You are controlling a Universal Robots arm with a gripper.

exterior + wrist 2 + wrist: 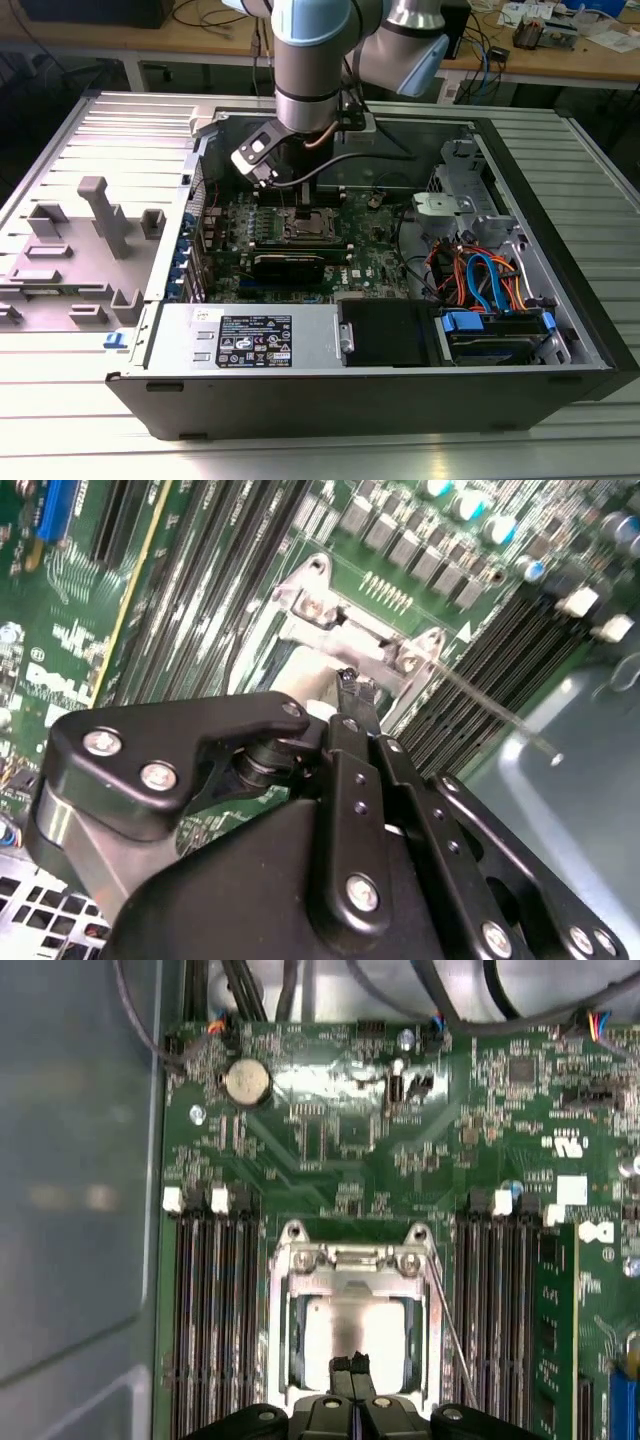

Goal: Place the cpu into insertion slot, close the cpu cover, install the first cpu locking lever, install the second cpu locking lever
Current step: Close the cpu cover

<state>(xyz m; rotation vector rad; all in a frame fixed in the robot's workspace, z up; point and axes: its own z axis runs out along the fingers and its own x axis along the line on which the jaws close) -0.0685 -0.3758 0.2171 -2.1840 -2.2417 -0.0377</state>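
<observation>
Green motherboard (pixel 330 1140); gripper (pixel 350 1365) pinched together over cpu (pixel 320 1330), near edge hidden.

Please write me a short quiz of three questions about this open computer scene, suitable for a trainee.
1. True or false: the small flat square silver-grey cpu lies inside the square dark silver-rimmed insertion slot.
2. The black gripper hangs over: A) that slot; B) the blue and orange cables; C) the grey plastic fixture.
3. Fill in: the circuit board around the slot is coloured ___.
Key: 1 true; 2 A; 3 green.
</observation>
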